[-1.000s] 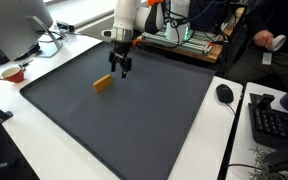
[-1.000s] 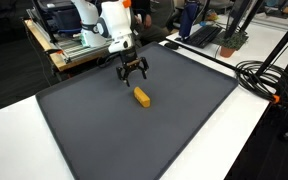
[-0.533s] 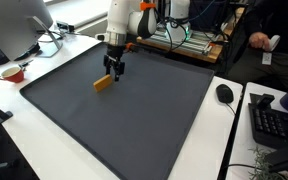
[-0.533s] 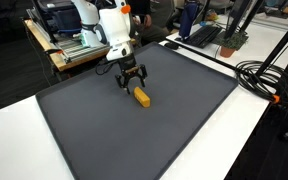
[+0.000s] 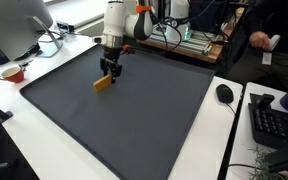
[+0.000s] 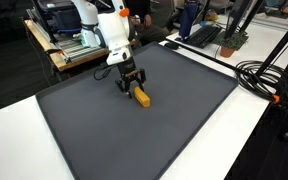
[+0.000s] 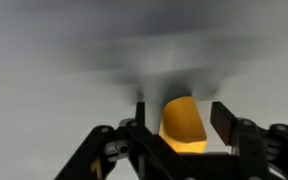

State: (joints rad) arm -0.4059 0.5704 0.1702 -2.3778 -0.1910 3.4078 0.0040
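**Your gripper is low over the orange block**

Your black two-finger gripper [image 5: 109,72] hangs low over the big dark grey rubber mat [image 5: 134,125]. Its fingers are spread apart and they pinch nothing.

The small orange oblong block [image 5: 103,83] lies flat on the mat, in the far left part of it. In an exterior view the gripper tips are right at the far end of the block. In an exterior view from another spot, the gripper [image 6: 131,82] is just behind the block [image 6: 141,96], very close to it. The pictures do not show if the tips reach down to the mat.

The wrist view is blurry. There the block [image 7: 183,122] sits between the two dark fingers [image 7: 225,122] of the gripper [image 7: 181,128]. A little gap shows on each side of the block, so the fingers are not squeezing it.

The white robot arm [image 5: 117,20] comes down to the gripper from the far side of the mat.

The mat lies on a white table [image 5: 9,120]. A small red cup [image 5: 12,72] stands on the table, left of the mat. A black computer mouse [image 5: 224,93] and a black keyboard [image 5: 274,120] lie to the right of the mat, well apart from the block. In an exterior view, thick black cables [image 6: 259,75] curl on the table past the edge of the mat.
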